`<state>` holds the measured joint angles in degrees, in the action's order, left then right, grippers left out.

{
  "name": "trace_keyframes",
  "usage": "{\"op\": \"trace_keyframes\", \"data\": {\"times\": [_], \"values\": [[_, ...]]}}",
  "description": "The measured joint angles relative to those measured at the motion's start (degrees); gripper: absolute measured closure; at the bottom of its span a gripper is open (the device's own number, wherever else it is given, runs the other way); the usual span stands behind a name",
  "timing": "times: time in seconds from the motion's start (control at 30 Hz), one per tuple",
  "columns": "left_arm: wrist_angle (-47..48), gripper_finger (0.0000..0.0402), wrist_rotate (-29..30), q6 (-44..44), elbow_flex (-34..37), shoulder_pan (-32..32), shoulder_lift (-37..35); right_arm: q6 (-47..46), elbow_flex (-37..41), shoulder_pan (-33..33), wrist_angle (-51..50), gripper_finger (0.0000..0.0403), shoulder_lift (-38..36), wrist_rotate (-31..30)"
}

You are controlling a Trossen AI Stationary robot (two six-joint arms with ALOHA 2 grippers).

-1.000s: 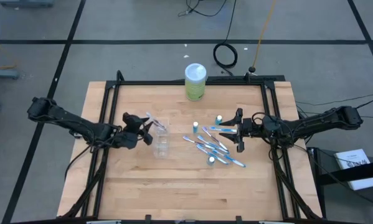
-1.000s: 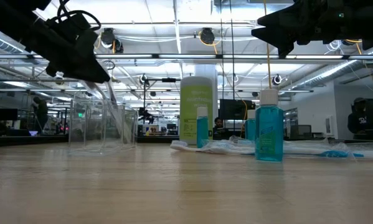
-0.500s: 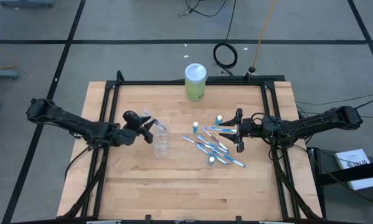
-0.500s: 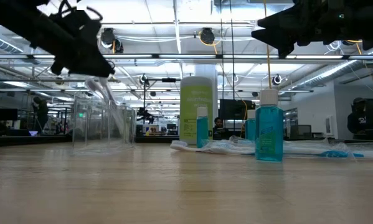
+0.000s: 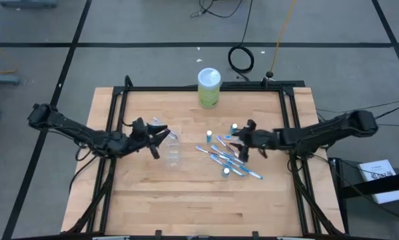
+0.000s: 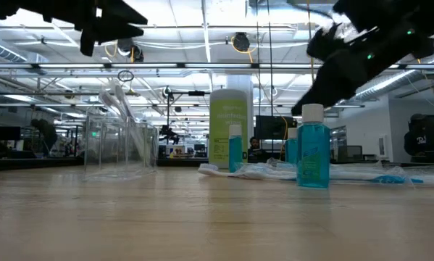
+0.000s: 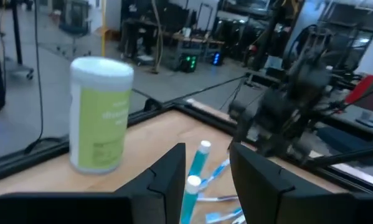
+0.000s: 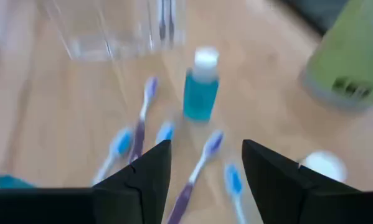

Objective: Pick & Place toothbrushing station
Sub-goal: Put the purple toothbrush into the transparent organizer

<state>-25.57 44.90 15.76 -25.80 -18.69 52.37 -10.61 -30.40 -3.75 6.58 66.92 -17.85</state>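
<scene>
The clear plastic cup (image 5: 173,155) stands on the table left of centre, also in the low view (image 6: 122,148). Two toothbrushes stand in it, leaning on the rim (image 6: 117,100). Several blue-and-white toothbrushes (image 5: 227,157) lie in a loose pile right of centre, with small white-capped teal tubes (image 5: 210,136) (image 6: 312,154) standing among them. My left gripper (image 5: 156,139) is open and empty, above and just left of the cup (image 7: 208,155). My right gripper (image 5: 243,141) is open and empty, slanting down over the pile's right side (image 8: 206,152).
A green canister with a white lid (image 5: 209,88) stands at the far edge, centre. A black frame (image 5: 119,100) runs around the wooden top. There is bare wood along the near edge.
My left gripper has risen away from the cup; the toothbrushes stay leaning in the cup. My right gripper has gone toward the table's left and tipped down toward the toothbrush pile.
</scene>
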Motion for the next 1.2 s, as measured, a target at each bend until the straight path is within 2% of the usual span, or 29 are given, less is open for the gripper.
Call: {"op": "trace_keyframes", "data": {"times": [0.3, 0.6, 0.77, 1.03, 1.1, 1.2], "values": [[-0.79, 0.0273, 0.09, -2.53, 0.0, 0.11, 0.05, -8.48, -2.33, -1.64, -6.51, 0.0216, 15.87, 1.76], [-0.16, 0.0273, 0.11, -3.51, 0.0, 0.19, 0.05, -9.92, -2.6, -1.73, -5.95, 0.0223, 20.55, 2.35], [0.2, 0.0273, 0.12, -3.45, 0.0, 0.29, 0.05, -9.9, -2.57, -1.75, -6.64, 0.0267, 20.63, 2.91], [0.21, 0.0273, 0.13, -3.42, 0.0, 0.29, 0.05, -9.64, -2.53, -1.75, -7.73, 0.038, 20.72, 3.17], [0.2, 0.0273, 0.13, -3.41, 0.0, 0.29, 0.05, -8.96, -2.49, -1.75, -7.62, 0.0389, 20.72, 3.17], [0.22, 0.0273, 0.13, -3.39, 0.0, 0.29, 0.05, -8.23, -2.42, -1.75, -6.72, 0.0383, 20.41, 3.26]]}}
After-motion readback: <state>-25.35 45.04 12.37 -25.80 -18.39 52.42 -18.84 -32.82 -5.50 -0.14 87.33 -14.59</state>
